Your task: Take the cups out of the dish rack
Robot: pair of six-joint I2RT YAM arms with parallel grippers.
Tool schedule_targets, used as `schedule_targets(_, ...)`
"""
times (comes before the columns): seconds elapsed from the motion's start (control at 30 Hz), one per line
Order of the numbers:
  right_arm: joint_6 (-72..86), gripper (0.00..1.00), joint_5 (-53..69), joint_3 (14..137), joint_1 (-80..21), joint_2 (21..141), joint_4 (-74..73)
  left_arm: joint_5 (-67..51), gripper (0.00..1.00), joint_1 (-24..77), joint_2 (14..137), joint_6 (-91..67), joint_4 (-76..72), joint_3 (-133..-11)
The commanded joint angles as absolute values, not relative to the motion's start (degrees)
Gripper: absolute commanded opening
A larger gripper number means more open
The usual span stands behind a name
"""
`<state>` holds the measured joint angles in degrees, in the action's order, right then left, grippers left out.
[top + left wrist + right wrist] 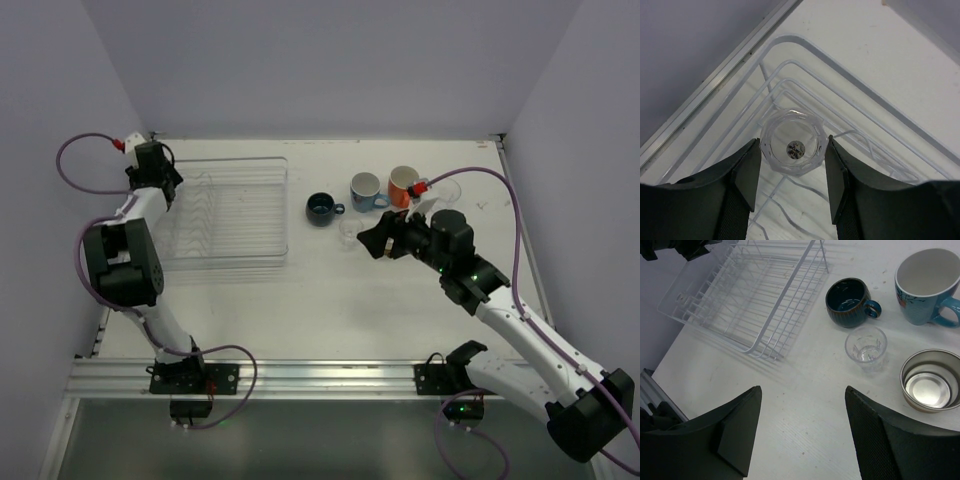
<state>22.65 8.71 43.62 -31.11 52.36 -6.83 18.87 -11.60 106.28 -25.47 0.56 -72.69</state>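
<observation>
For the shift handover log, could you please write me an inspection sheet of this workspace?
Surface: white table.
Job's things: dish rack holds one clear cup in a corner; dark-blue mug, light-blue mug, orange mug, second clear cup and metal-lined cup stand on the table.
Clutter: nothing seen.
Grippers: left gripper flanks the racked cup, contact unclear; right gripper open, empty.
Cables: purple cables loop off both arms.
Surroundings: plain walls; metal rail at near edge.
</observation>
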Motion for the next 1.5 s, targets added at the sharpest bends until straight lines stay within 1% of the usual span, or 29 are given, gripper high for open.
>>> schedule_targets(0.0,23.9,0.7,10.6,43.2,-31.4,51.5,-3.1,16.5,0.3,-12.0,96.4,-25.7,-3.2,-70.3)
schedule_targets(0.2,27.9,0.7,13.6,43.2,-31.5,50.1,-0.4,8.9,0.29,-11.9,81.0,-30.3,-1.8,-62.9)
schedule_targets(0.23,29.0,0.7,14.9,43.2,-31.6,49.9,-0.2,7.8,0.29,-11.8,76.7,-31.1,-1.5,-62.0)
schedule_targets(0.37,38.0,0.7,19.5,40.5,-32.0,49.0,9.6,0.6,0.29,-10.4,66.1,-36.7,-1.4,-57.2)
schedule_targets(0.4,39.4,0.7,20.1,40.1,-32.2,49.0,11.1,-3.8,0.29,-10.1,64.4,-38.0,-1.4,-56.2)
schedule_targets(0.47,43.2,0.7,21.3,38.9,-32.6,49.1,13.7,-8.1,0.29,-8.4,59.1,-41.7,-1.5,-53.7)
schedule_targets(0.5,44.1,0.7,21.7,38.7,-32.8,49.2,16.7,-12.3,0.29,-7.7,55.8,-43.1,-2.0,-52.8)
schedule_targets(0.63,48.7,0.7,23.0,37.6,-34.4,51.1,25.0,-22.5,0.3,-2.5,50.1,-50.6,-8.1,-47.6)
schedule_targets(0.73,50.4,0.7,22.1,37.1,-36.3,53.4,32.2,-28.0,0.3,3.1,47.6,-56.4,-15.3,-43.3)
schedule_targets(0.8,50.6,0.7,21.3,37.6,-37.2,55.5,35.6,-31.4,0.3,4.1,46.0,-59.8,-19.1,-39.4)
schedule_targets(0.87,50.7,0.71,21.4,38.5,-38.0,57.9,37.3,-33.0,0.29,6.1,45.1,-65.0,-25.9,-35.5)
schedule_targets(0.97,51.5,0.71,23.0,39.8,-38.1,60.1,41.3,-34.6,0.29,9.5,44.5,-68.1,-29.7,-33.9)
schedule_targets(1.17,54.6,0.7,27.9,43.2,-39.3,66.0,45.6,-34.0,0.29,15.5,43.7,-68.9,-32.3,-33.4)
schedule_targets(1.37,54.7,0.66,30.7,45.5,-41.2,69.1,47.4,-32.6,0.29,17.8,43.4,-68.6,-32.3,-32.5)
schedule_targets(1.47,54.8,0.61,31.3,46.1,-41.7,70.1,48.2,-31.5,0.29,19.1,44.2,-68.3,-32.4,-32.2)
